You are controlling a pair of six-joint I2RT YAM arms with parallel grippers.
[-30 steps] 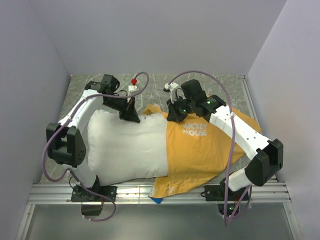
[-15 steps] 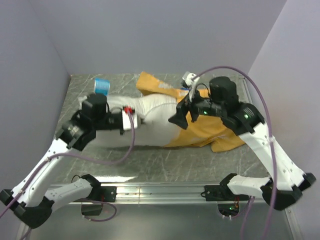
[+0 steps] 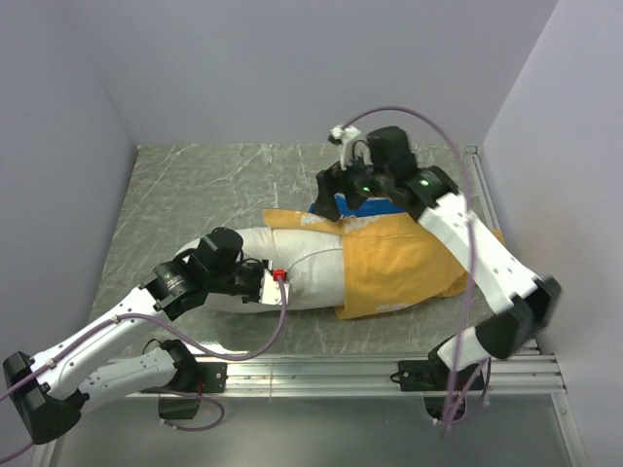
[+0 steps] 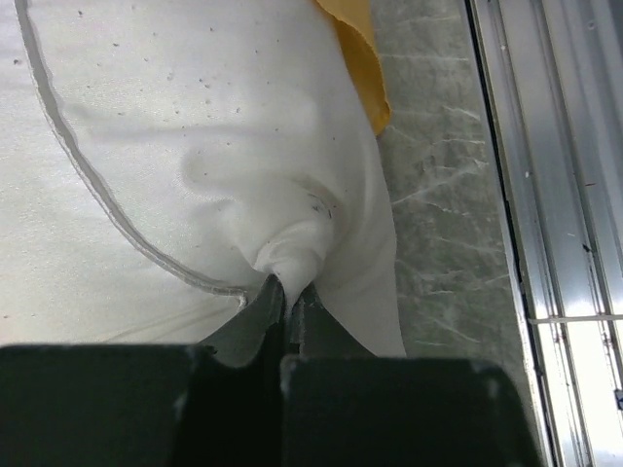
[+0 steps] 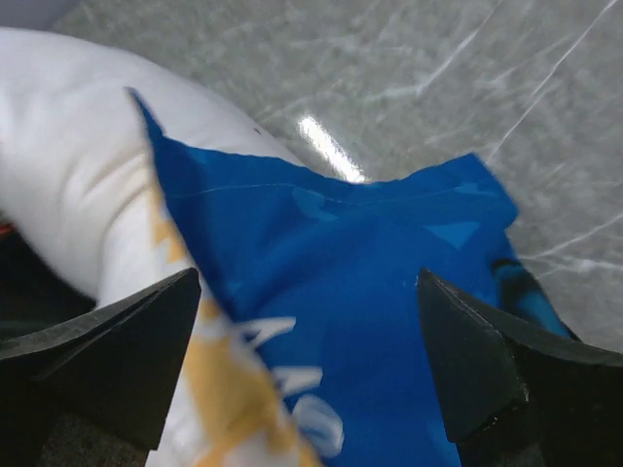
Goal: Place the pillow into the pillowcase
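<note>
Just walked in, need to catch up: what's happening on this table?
A plump white fabric pillow is being worked into a thin orange-yellow and blue pillowcase. The left claw is shut on a pinch of the pillow's bare end. The right claw hangs open over the case's blue flap, holding nothing. The pillow is only partly inside.

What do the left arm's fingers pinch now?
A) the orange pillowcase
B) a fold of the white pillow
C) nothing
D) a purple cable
B: the left wrist view shows the left fingers shut on a bunched fold of the pillow, while the orange pillowcase edge lies apart from them.
</note>
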